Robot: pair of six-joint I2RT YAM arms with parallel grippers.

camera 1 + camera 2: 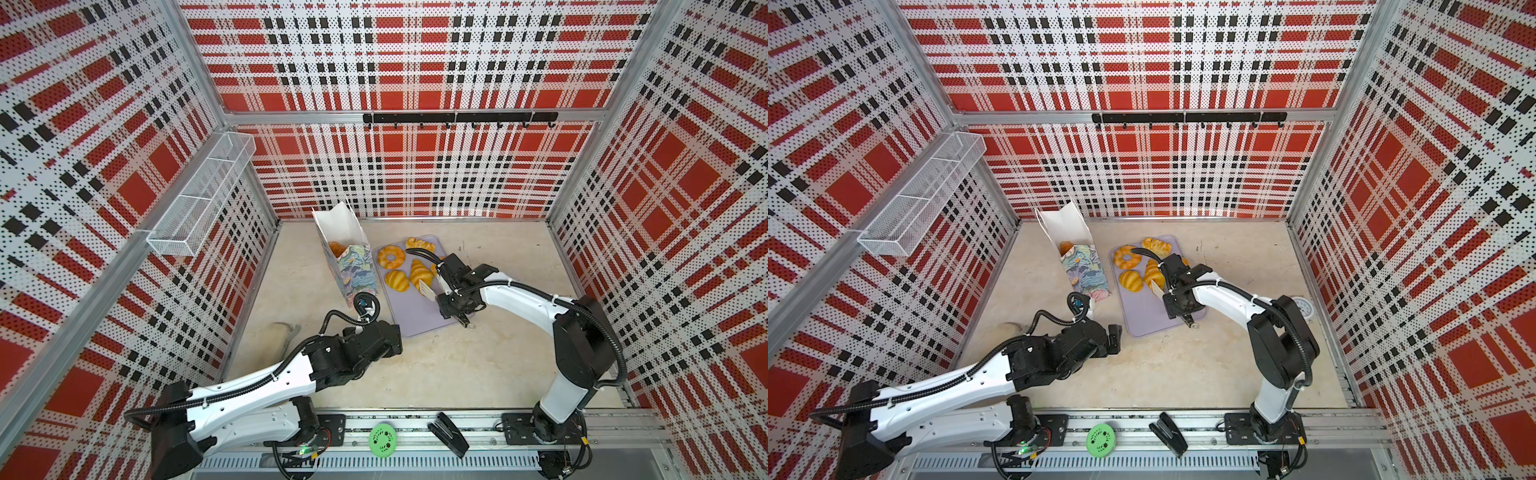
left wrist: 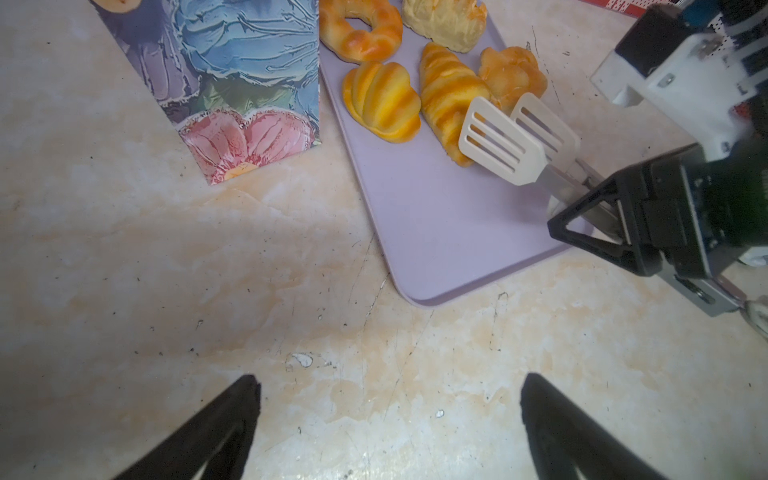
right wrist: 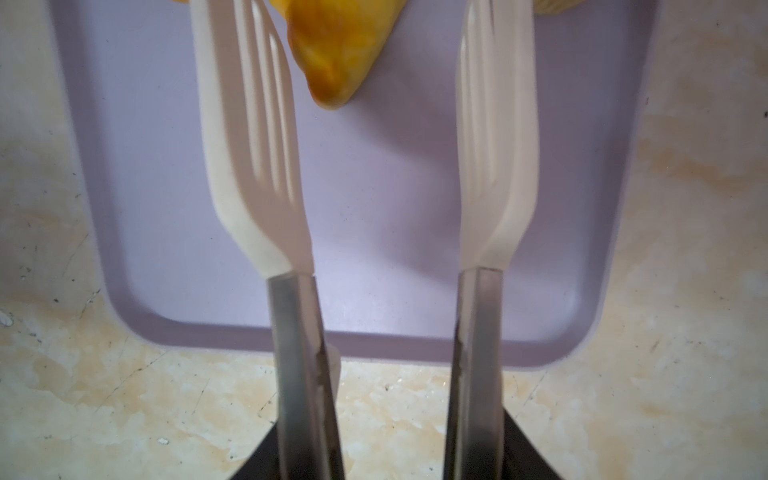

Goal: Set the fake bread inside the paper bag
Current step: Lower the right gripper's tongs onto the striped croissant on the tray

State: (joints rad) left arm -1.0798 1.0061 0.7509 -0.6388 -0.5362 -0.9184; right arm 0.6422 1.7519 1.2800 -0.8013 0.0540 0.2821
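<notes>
Red plaid pegboard walls (image 1: 395, 62), beige marbled floor (image 1: 457, 365)

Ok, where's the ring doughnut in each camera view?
In a top view: ring doughnut at the lilac tray's far left corner, beside the paper bag.
In a top view: ring doughnut, same corner.
Left wrist: ring doughnut beside the paper bag's printed face.
Right wrist: not in it.
Shared landmark: the lilac tray.

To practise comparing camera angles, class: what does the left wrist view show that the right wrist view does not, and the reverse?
Left wrist only: the paper bag, ring doughnut and open left gripper. Right wrist only: a look straight along the tongs, their blades apart, a pastry tip between them. Both: the lilac tray, the tongs, the table.
</notes>
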